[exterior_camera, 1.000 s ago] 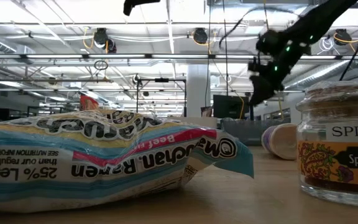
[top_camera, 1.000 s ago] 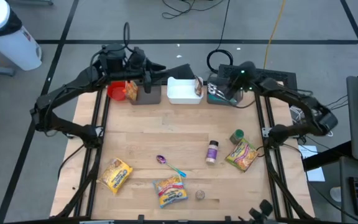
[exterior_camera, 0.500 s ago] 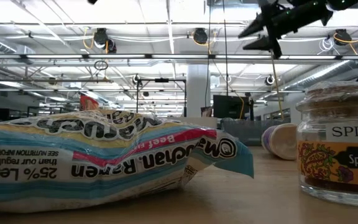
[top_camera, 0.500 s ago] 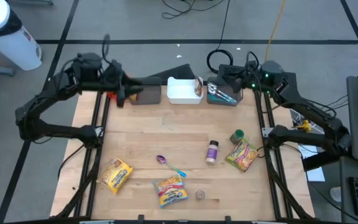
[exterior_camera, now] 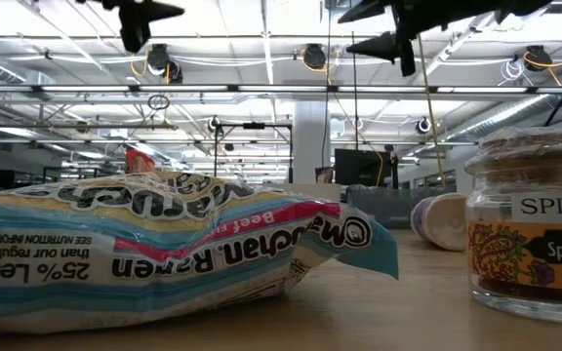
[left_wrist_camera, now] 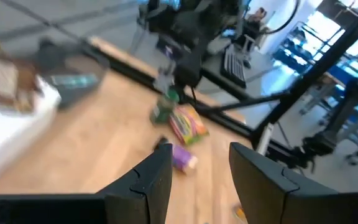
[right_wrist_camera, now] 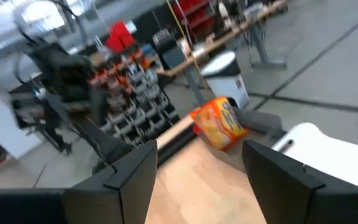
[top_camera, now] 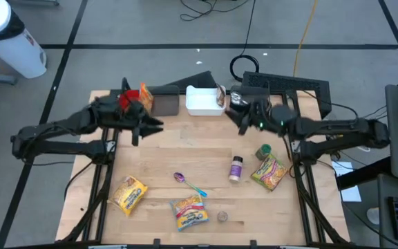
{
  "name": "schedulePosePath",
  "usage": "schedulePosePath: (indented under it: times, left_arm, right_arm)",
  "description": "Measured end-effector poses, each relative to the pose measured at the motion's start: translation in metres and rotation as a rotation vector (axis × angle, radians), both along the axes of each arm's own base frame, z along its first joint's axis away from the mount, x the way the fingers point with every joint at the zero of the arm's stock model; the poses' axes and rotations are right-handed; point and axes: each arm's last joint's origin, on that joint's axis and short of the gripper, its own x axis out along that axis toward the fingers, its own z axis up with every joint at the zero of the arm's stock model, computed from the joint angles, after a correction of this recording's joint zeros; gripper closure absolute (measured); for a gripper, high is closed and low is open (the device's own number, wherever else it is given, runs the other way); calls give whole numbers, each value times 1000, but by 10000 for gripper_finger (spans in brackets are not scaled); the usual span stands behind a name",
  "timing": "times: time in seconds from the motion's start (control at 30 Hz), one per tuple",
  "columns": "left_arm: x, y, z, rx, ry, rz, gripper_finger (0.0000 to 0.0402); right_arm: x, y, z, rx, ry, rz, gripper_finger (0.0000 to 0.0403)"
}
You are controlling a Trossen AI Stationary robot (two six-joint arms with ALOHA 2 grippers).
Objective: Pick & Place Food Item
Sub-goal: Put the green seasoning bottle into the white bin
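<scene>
Altogether three ramen packets (top_camera: 128,194), three spice jars (top_camera: 235,168).

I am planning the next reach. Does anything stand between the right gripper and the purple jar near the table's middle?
Nothing visible does. In the high view, only bare table lies between the right gripper and the purple jar. The green-lidded jar stands off to the side.

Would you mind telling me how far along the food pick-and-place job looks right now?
Done: bins at the table's far edge hold items, including an orange packet and the white bin's packet. In hand: nothing; the left hand and right hand hover open and empty above the table. Left: three ramen packs, three spice jars and a spoon lie unpicked.
</scene>
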Motion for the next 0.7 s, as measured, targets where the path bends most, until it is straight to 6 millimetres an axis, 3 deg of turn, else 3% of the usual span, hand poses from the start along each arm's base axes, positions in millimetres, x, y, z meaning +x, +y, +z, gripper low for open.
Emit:
schedulePosePath:
  times: [0.1, 0.37, 0.53, 0.7]
  left_arm:
    - [4, -7, -17, -45, 11, -41, 234]
    - [8, -16, -24, -51, -22, -103, 234]
    - [8, -16, -23, -47, -29, -103, 234]
    - [8, -15, -22, -45, -45, -102, 234]
  right_arm:
    - [1, 28, -10, -3, 22, -19, 178]
    - [-14, 93, -26, -45, 149, -82, 192]
    - [-27, 116, -39, 11, 211, -46, 204]
    - [-39, 125, -54, 80, 309, -22, 218]
